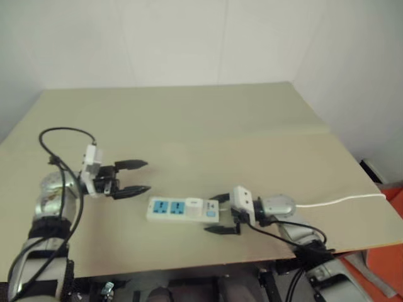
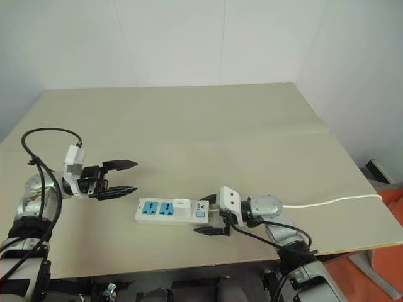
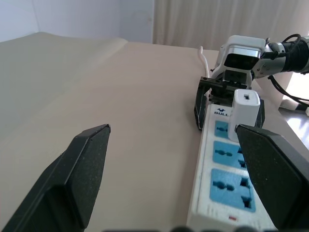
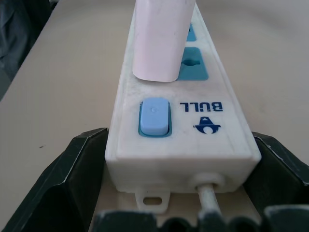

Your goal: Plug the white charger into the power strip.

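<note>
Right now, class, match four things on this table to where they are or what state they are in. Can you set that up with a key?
Things:
1. white charger
2. left tool
3. right tool
4. switch

States:
A. open, straddling the cord end of the power strip
B. blue, beside the logo
C. standing in a socket
D. open, clear of the strip

Pairs: 1-C, 2-D, 3-A, 4-B

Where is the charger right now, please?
In the head views, the charger stands plugged into the strip near its cord end, a little back from the table's near edge, just left of the open right gripper.
</note>
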You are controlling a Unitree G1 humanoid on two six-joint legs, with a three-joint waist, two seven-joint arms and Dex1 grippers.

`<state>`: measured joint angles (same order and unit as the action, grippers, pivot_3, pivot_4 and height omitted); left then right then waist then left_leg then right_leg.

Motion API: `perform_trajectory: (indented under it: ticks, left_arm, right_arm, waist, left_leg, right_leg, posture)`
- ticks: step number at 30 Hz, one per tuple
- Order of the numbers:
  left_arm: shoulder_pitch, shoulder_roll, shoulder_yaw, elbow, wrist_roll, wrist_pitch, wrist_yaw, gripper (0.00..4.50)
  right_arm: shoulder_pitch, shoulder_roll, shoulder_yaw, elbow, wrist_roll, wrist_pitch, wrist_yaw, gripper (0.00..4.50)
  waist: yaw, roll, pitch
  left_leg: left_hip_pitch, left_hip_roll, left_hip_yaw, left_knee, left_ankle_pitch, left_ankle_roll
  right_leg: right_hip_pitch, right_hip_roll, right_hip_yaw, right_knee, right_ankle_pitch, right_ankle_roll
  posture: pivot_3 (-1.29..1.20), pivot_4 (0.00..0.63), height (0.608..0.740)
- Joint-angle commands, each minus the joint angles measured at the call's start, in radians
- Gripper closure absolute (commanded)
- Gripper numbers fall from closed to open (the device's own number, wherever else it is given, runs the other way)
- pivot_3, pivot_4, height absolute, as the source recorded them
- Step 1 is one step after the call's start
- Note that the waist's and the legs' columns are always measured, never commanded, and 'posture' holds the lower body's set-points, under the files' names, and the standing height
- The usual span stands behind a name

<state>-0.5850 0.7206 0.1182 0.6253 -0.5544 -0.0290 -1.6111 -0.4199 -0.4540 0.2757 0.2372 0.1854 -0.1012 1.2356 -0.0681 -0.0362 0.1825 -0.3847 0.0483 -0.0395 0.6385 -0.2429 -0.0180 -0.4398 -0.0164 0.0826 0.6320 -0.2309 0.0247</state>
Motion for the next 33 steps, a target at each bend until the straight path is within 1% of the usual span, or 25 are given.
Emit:
perform_trajectory:
  ticks: [1,6,9,13,16,23,27,33]
  left_arm:
    - [0.028,0.036,0.071,-0.066,-0.035,0.025,-0.003,0.0]
    - [0.088,0.067,0.115,-0.134,-0.041,0.05,-0.003,0.0]
    - [0.141,0.097,0.132,-0.201,-0.054,0.073,-0.003,0.0]
    - [0.226,0.151,0.138,-0.268,-0.078,0.09,-0.003,0.0]
    - [0.265,0.162,0.158,-0.297,-0.09,0.103,-0.003,0.0]
    - [0.297,0.14,0.171,-0.341,-0.086,0.108,0.015,0.0]
    - [0.289,0.136,0.172,-0.345,-0.09,0.122,0.019,0.0]
    - [0.266,0.125,0.147,-0.323,-0.063,0.101,0.01,0.0]
  right_arm:
    - [0.032,-0.082,-0.073,-0.14,0.069,0.039,0.032,0.02]
    - [0.069,-0.201,-0.189,-0.305,0.14,0.083,0.016,0.02]
    - [0.096,-0.3,-0.266,-0.374,0.204,0.126,0.064,0.02]
    - [0.15,-0.411,-0.348,-0.405,0.239,0.127,0.11,0.02]
    - [0.197,-0.463,-0.396,-0.408,0.259,0.125,0.13,0.02]
    - [0.249,-0.482,-0.424,-0.43,0.26,0.123,0.113,0.02]
    - [0.262,-0.489,-0.432,-0.454,0.26,0.137,0.099,0.02]
    - [0.331,-0.492,-0.478,-0.498,0.263,0.147,0.072,0.02]
  waist:
    - [0.007,0.002,0.003]
    - [0.02,0.002,0.007]
    - [0.024,0.002,0.008]
    - [0.025,0.003,0.009]
    - [0.025,0.003,0.009]
    - [0.023,0.003,0.009]
    - [0.024,0.003,0.009]
    - [0.027,0.003,0.009]
  left_leg:
    - [-0.003,0.0,0.0,0.002,0.0,0.0]
    - [-0.005,-0.003,0.001,0.004,0.0,0.0]
    - [-0.005,-0.003,0.001,0.004,0.0,0.0]
    - [-0.006,-0.003,0.002,0.004,0.0,0.0]
    - [-0.005,-0.003,0.003,0.004,0.0,0.0]
    - [-0.004,-0.003,0.004,0.005,0.0,0.0]
    - [-0.004,-0.003,0.004,0.005,0.0,0.0]
    - [-0.004,-0.004,0.004,0.007,0.0,0.0]
  right_leg:
    - [-0.003,0.0,0.0,0.0,0.0,0.0]
    - [-0.003,-0.004,0.0,0.0,0.001,0.001]
    - [-0.003,-0.004,-0.001,-0.001,0.001,0.001]
    - [-0.003,-0.005,-0.001,-0.002,0.001,0.001]
    - [-0.002,-0.006,-0.001,-0.002,0.001,0.001]
    - [-0.001,-0.006,0.0,-0.001,0.001,0.002]
    - [-0.001,-0.005,0.0,-0.001,0.001,0.002]
    - [0.0,-0.006,0.0,0.0,0.001,0.002]
  posture:
    - [0.0,0.15,0.74]
    - [0.0,0.15,0.74]
    - [0.0,0.15,0.74]
    - [0.0,0.15,0.74]
    - [0.0,0.15,0.74]
    - [0.0,0.15,0.74]
    - [0.0,0.15,0.74]
    - [0.0,0.15,0.74]
